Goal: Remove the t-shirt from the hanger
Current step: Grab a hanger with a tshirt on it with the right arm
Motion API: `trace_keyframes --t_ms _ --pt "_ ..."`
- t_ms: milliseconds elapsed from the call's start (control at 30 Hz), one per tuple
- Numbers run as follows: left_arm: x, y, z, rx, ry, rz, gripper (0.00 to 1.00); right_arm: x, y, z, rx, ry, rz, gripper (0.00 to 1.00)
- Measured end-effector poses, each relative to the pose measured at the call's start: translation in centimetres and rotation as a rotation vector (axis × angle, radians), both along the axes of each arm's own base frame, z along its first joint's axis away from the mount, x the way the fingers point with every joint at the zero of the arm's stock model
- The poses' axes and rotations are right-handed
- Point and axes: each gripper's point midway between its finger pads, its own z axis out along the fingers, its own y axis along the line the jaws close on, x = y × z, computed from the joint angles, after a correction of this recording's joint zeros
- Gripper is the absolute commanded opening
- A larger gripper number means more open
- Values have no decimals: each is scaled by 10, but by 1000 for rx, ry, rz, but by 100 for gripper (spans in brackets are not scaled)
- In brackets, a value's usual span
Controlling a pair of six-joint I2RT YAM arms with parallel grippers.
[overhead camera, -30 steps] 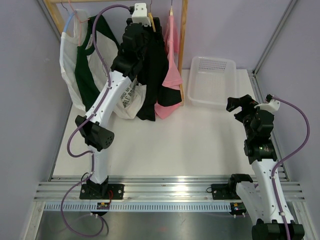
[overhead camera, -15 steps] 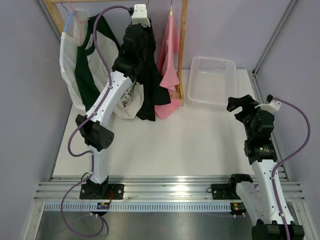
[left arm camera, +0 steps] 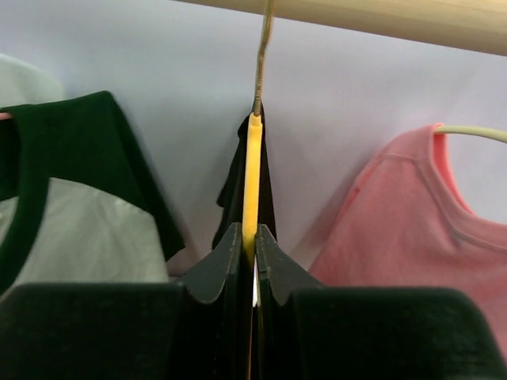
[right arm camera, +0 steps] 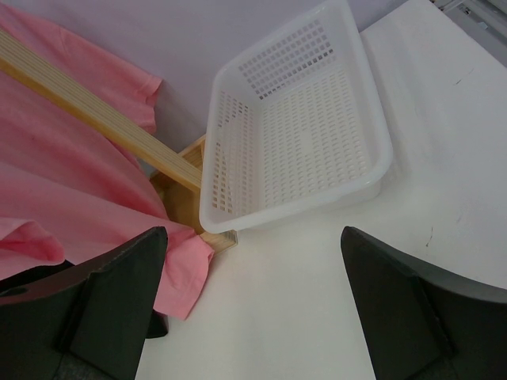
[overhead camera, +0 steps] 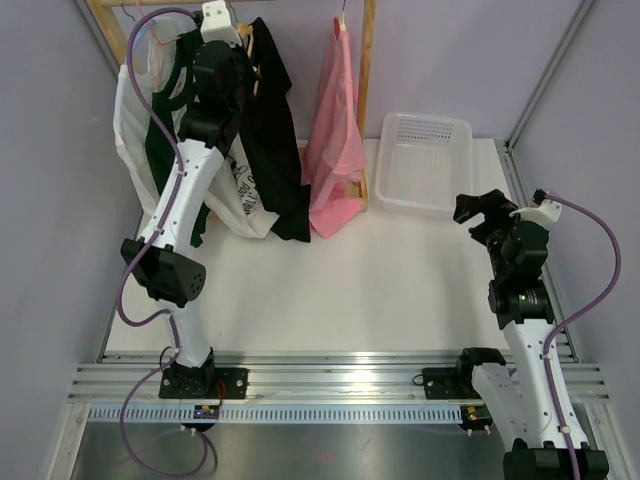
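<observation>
Between the pressed-together fingers of the left gripper sits the yellow hanger, pinched just below its hook. The black t-shirt hangs on it, behind the fingers. Spread wide, the right gripper hovers before a white basket and a pink shirt.

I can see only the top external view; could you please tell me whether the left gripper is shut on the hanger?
Observer: Yes. The left wrist view shows the left gripper pinched shut on the yellow hanger, just below its metal hook.
Operator: Thank you. Is a shirt on that hanger?
Observer: Yes, the black t-shirt. Its fabric hangs on both sides of the yellow bar, right under the hook.
Operator: Does the pink one share that hanger?
Observer: No. The pink t-shirt sits on its own pale hanger, apart from the yellow one.
</observation>
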Motion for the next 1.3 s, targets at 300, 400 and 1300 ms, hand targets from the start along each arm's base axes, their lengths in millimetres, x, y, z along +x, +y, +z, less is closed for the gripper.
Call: trace_keyframes --t_ms 300,400,1300 --pt "-7 75 1 -44 15 82 9 0 0 0 0 0 1 99" --pt "-9 109 0 -58 17 132 9 0 0 0 0 0 3 99" --pt "-79 155 44 0 -76 173 89 3 5 -5 3 19 27 99"
